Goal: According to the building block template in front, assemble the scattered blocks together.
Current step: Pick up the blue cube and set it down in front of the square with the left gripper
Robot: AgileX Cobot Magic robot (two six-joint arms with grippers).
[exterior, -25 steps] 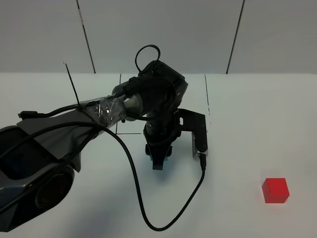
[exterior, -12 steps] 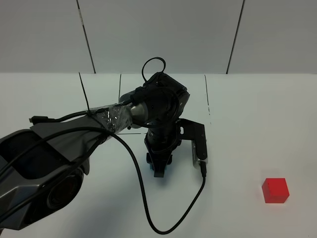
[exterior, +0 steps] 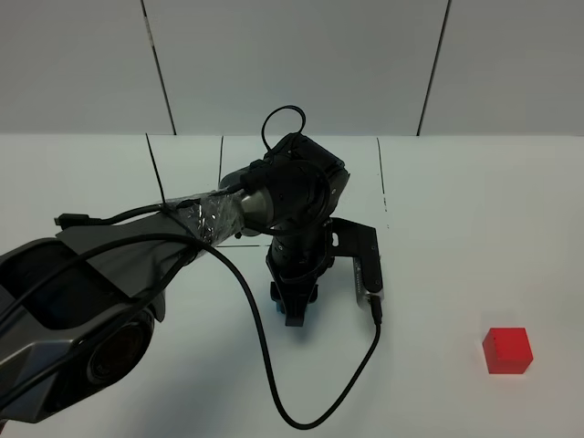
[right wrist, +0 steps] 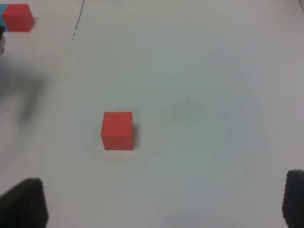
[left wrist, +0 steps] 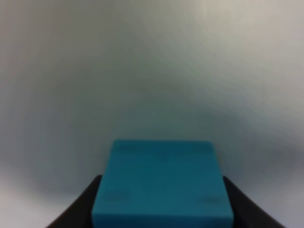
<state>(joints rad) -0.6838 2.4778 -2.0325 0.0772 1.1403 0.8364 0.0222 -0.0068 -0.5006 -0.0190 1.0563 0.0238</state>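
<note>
My left gripper [exterior: 292, 308] points down at the middle of the table and is shut on the cyan cube [exterior: 276, 302], which barely shows beside the fingers. In the left wrist view the cyan cube [left wrist: 161, 183] fills the space between the two dark fingers [left wrist: 78, 211]. The red cube [exterior: 507, 350] lies alone at the front right; it also shows in the right wrist view [right wrist: 117, 130]. My right gripper [right wrist: 159, 202] is open and empty, hovering short of the red cube. The template [right wrist: 17, 17] shows only in the right wrist view, far off; my left arm hides it in the high view.
Thin black lines [exterior: 382, 173] mark squares on the white table. The left arm's black cable [exterior: 274, 401] loops over the table in front of the gripper. The wrist camera bracket [exterior: 365, 260] juts out to the right of the left gripper.
Over the first half second the left arm shifted slightly and its gripper went down a little toward the table with the cyan cube. Since then nothing has moved.
</note>
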